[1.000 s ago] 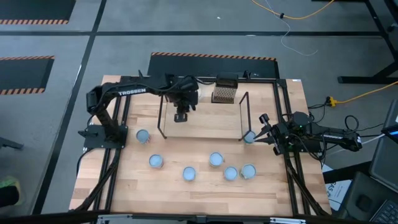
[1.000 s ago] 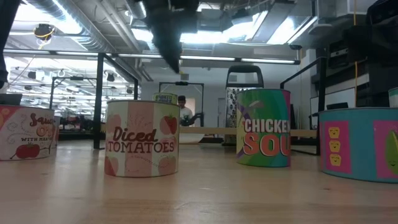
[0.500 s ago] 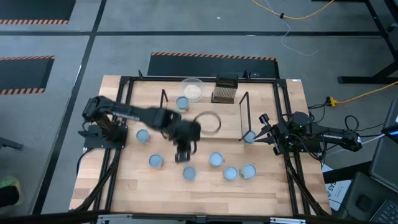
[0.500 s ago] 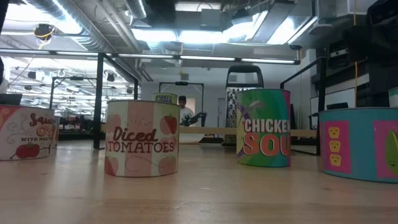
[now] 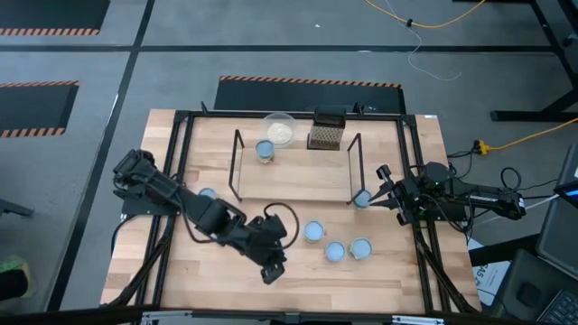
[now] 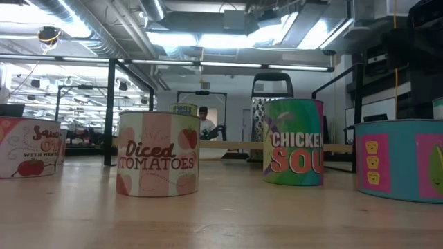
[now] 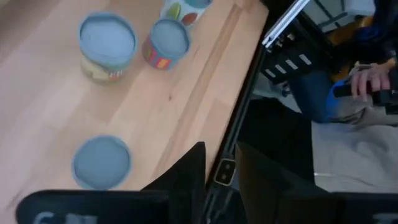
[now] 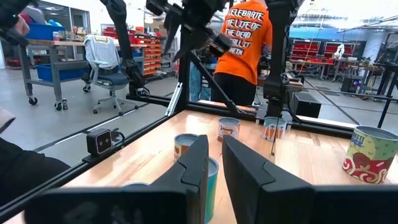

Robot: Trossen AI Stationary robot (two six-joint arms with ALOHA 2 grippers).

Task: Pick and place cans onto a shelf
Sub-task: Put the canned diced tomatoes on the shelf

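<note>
On the shelf (image 5: pixel 298 181) one can (image 5: pixel 265 150) stands by its left frame, while your left gripper (image 5: pixel 274 267), fingers a narrow gap apart and holding nothing, hangs well in front of it, and your right gripper (image 5: pixel 378 186), narrowly parted, waits beside its right frame near another can (image 5: pixel 361 199).

A short round can with a pink and cream striped label (image 6: pixel 158 153) says "Diced TOMATOES". A green round can (image 6: pixel 293 151) says "CHICKE" and "SOU". In the right wrist view, a person's orange shirt (image 8: pixel 247 38) says "CELEBRATE THE LIFE OF THE DEAD".
</note>
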